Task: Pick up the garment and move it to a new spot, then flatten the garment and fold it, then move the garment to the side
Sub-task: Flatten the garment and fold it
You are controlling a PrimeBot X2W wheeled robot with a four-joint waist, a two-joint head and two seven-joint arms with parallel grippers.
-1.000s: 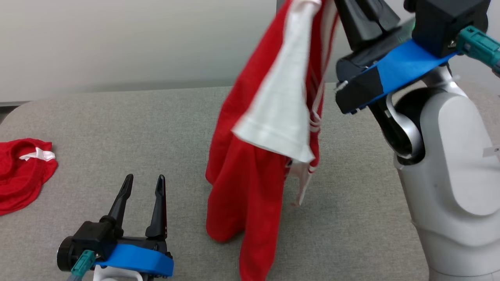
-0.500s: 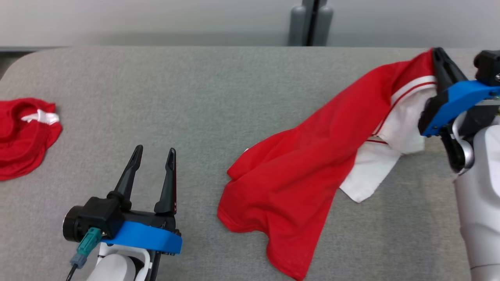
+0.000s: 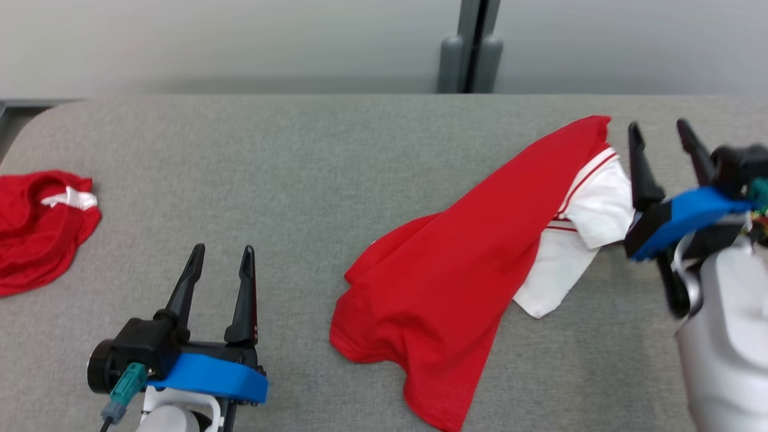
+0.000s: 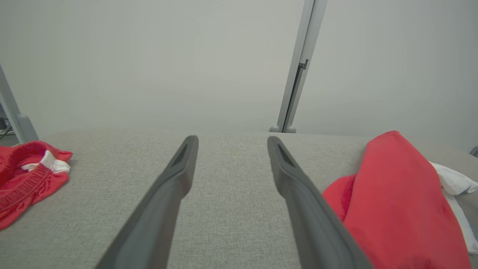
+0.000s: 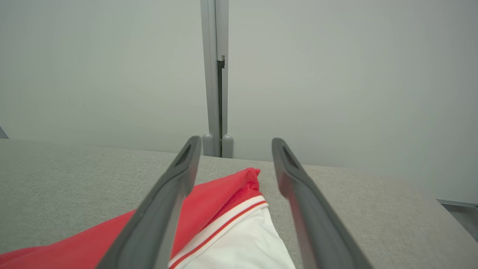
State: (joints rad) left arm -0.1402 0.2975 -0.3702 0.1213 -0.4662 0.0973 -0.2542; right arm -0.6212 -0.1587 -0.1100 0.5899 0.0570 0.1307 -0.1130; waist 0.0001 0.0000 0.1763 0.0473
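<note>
A red garment [image 3: 456, 270] with a white, red-striped sleeve lies crumpled on the grey table [image 3: 300, 168], right of centre. It also appears as the garment [image 4: 392, 209] in the left wrist view and the garment [image 5: 224, 224] in the right wrist view. My right gripper [image 3: 660, 135] stands open just right of the garment's far corner, holding nothing; its fingers [image 5: 168, 194] hover over the bare table. At the lower left, well apart from the garment, my left gripper [image 3: 221, 257] is open and empty.
A second red cloth [image 3: 36, 222] with a white band is bunched at the table's left edge. A grey post [image 3: 474, 54] stands against the pale wall behind the table. Bare table lies between the two cloths.
The garment hung from my shut right gripper, was lowered and laid on the table to the right, then let go as the jaws opened. The head camera shifted. The left gripper stayed still.
</note>
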